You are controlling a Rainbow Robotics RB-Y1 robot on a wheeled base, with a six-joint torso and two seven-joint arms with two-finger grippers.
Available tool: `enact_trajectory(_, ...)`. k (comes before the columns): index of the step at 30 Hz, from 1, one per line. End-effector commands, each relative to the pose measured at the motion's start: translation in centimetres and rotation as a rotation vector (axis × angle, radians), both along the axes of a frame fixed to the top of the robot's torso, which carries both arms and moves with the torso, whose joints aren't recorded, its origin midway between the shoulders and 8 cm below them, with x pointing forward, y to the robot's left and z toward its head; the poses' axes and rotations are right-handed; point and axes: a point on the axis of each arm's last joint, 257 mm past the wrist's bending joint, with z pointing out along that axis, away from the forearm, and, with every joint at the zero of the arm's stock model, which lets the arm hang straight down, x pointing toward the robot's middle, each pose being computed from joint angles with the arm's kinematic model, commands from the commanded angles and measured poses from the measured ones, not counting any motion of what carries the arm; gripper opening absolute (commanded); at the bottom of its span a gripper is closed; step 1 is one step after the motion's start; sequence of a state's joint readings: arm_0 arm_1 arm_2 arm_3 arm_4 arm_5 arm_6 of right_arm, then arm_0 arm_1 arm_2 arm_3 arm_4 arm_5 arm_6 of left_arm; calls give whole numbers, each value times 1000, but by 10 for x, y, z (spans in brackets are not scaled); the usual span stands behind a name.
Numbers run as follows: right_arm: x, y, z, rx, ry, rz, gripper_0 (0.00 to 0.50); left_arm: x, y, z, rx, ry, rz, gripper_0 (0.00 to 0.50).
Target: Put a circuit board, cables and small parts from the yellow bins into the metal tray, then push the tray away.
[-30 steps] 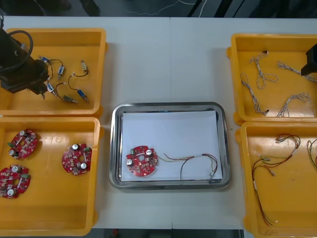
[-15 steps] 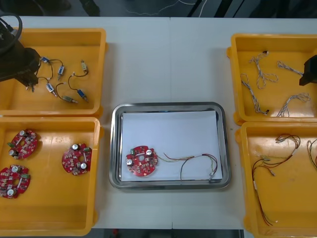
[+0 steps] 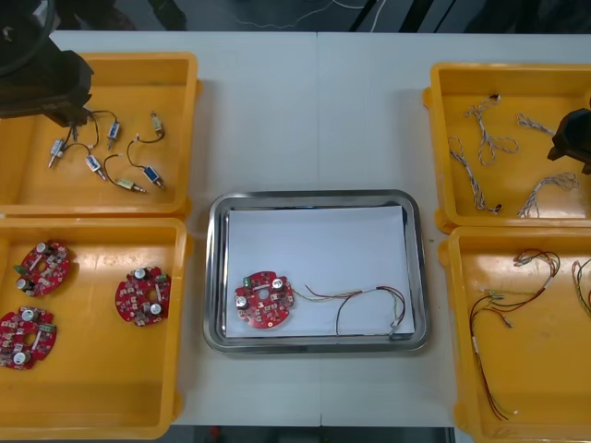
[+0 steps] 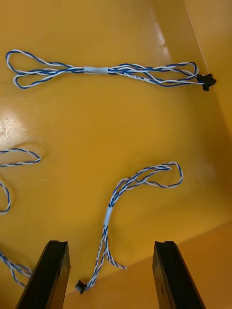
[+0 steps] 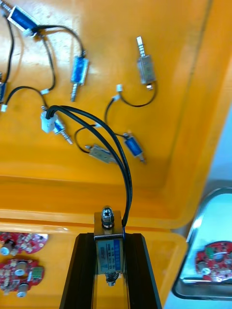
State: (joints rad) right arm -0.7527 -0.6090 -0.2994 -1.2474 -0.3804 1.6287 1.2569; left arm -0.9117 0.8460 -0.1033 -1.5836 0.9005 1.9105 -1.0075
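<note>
small metal part (image 5: pixel 110 252): pinched between my left gripper's (image 5: pixel 110 240) fingers, its black cable (image 5: pixel 117 145) looping off over the bin floor
left gripper: closed on that part, above the far-left yellow bin (image 3: pixel 189 129)
right gripper (image 4: pixel 111 247): fingers spread, nothing held, over a twisted blue and white cable (image 4: pixel 110 212) in the far-right yellow bin (image 3: pixel 436 148)
metal tray (image 3: pixel 314 197): between the bins, holds one circuit board (image 3: pixel 265 299) and a thin cable (image 3: pixel 365 300)

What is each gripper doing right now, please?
Left gripper: shut on a small metal part with a black cable.
Right gripper: open above a blue and white cable.
</note>
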Motion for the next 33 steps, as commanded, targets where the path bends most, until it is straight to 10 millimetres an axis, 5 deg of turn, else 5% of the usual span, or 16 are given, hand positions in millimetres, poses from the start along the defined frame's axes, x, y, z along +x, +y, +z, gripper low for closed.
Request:
enact_trajectory(1,7,0,-17,31,-11,-46,500,-4,-30,24,-55,-71,42,0)
enact_trajectory(13,15,15,-44,108,-6,-149,500,-16,-104,-4,-54,-67,-90,0)
enact_trajectory(24,16,14,-70,126,2,-171,500,-44,-155,-59,-36,-14,-72,0)
enact_trajectory(33,12,15,-79,142,16,-182,500,-46,-199,-90,-60,-35,-43,0)
